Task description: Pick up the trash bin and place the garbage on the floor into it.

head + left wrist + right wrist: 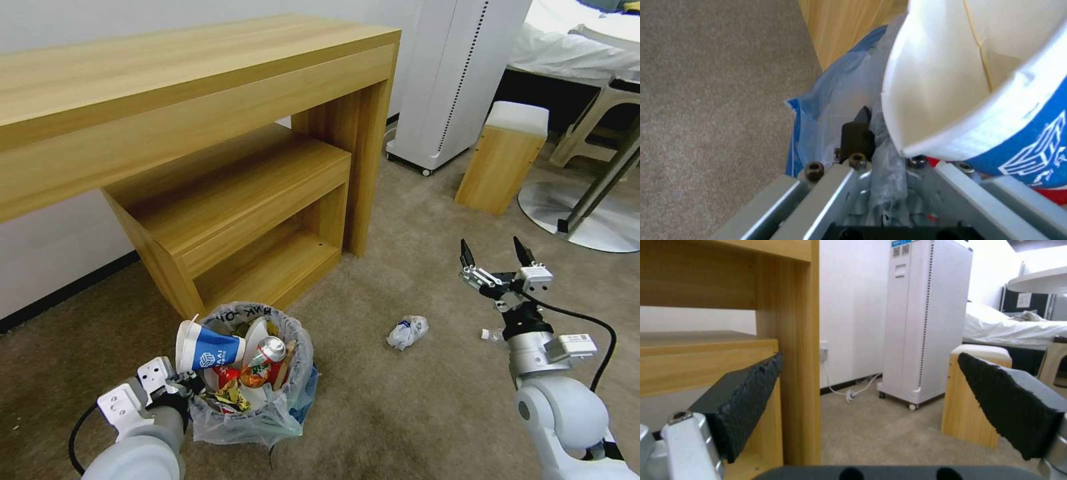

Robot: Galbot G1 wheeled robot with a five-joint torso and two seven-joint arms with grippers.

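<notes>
The left end effector (183, 387) sits low at the robot's near left, closed on the rim of the trash bin (257, 417). In the left wrist view one dark finger (857, 136) presses against the outside of the bin's translucent bag liner (835, 100), which is gathered between the fingers.

The trash bin stands on the floor (400, 413), a beige carpet, directly in front of the wooden desk. It is filled above the rim. A blue-white paper cup (207, 348) lies tilted at the top on the bin's left side, its open mouth toward the left end effector. Beside the cup lies a crushed can (268, 351), with red wrappers (230, 380) below them.

The right end effector (497, 257) is held above the floor at the robot's right, fully open and empty. Its two black padded fingers (746, 400) are spread wide apart.

A crumpled paper (407, 331) lies on the floor between the trash bin and the right arm, touching neither. A small plastic bottle (489, 335) lies on the floor close to the right arm.

Farther back, the wooden desk (200, 80) stands against the wall with a lower shelf unit (253, 193) under its tabletop. Beyond it stand a white tower appliance (453, 80) and a small wooden stool (503, 160) with a white top.
</notes>
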